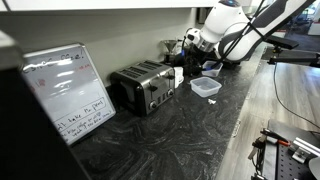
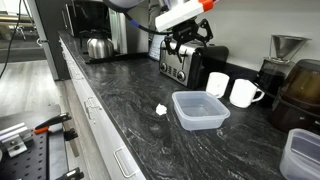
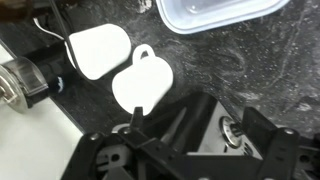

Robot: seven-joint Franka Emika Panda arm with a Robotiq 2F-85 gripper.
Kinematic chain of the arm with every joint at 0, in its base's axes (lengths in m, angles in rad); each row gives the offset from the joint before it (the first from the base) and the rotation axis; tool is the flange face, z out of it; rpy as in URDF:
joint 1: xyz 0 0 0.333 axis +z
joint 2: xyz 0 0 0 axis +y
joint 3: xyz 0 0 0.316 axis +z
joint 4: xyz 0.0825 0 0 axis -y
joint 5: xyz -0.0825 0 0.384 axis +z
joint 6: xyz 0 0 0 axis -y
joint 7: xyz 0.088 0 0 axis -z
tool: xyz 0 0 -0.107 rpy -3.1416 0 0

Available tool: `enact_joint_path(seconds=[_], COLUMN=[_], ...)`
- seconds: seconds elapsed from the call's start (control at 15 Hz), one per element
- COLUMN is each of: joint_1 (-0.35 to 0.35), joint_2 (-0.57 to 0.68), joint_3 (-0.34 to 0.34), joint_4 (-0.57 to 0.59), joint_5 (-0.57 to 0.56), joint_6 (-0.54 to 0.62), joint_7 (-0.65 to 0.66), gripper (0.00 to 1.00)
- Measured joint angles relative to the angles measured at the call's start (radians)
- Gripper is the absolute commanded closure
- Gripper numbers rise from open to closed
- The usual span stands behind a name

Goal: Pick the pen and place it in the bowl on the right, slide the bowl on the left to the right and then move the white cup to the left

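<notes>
The thin red pen shows clearly in no view, so which way it lies from the black gripper cannot be told. Centre frame sits a translucent squarish plastic tub. Just behind it stand a plain white cup and a white handled mug, with the gripper, jaws wide and empty, hovering above them.

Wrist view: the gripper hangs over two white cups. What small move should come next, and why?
Probably lower the open black gripper toward the small white handled cup beneath it: its jaws are empty, that cup lies nearest, and no red pen shows anywhere.
</notes>
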Motion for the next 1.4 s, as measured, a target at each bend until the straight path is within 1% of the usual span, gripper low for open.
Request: enact_joint_path(seconds=[0.13,0.2,0.33,0.67,1.0,1.4], joint_1=[0.003,0.008,0.018,0.051,0.056,0.046], joint_2=[0.044,0.065,0.105,0.190,0.239,0.247], joint_3=[-0.049,-0.066,-0.079,-0.078,-0.088,-0.093], joint_4=[0.044,0.063,0.089,0.132,0.180,0.189], joint_5=[-0.153,-0.207,-0.258,-0.269,-0.266,-0.262], joint_6=[0.005,0.004,0.004,0.003,0.003,0.001], joint_7=[0.162,0.224,0.298,0.366,0.448,0.454], gripper=[0.00,0.00,0.00,0.00,0.00,0.00])
